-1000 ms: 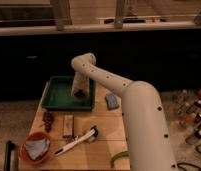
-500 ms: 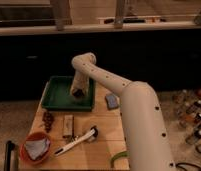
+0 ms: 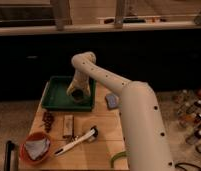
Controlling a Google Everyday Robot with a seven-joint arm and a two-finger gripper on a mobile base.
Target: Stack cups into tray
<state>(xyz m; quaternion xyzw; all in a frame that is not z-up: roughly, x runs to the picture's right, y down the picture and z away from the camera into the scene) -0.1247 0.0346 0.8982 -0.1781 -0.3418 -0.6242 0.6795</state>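
While the robot's gripper (image 3: 77, 90) hangs low inside the large shallow dark-green plastic tray (image 3: 53, 101), near its middle, I cannot tell its opening or hold. The dark shape below is perhaps the small olive-green cup (image 3: 80, 96). The arm should rise straight and slowly, so nothing tips.

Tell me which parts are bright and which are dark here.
Camera view: the arm and table are lit warmly; the backdrop is dark; the gripper, low over the tray, looks shaded.
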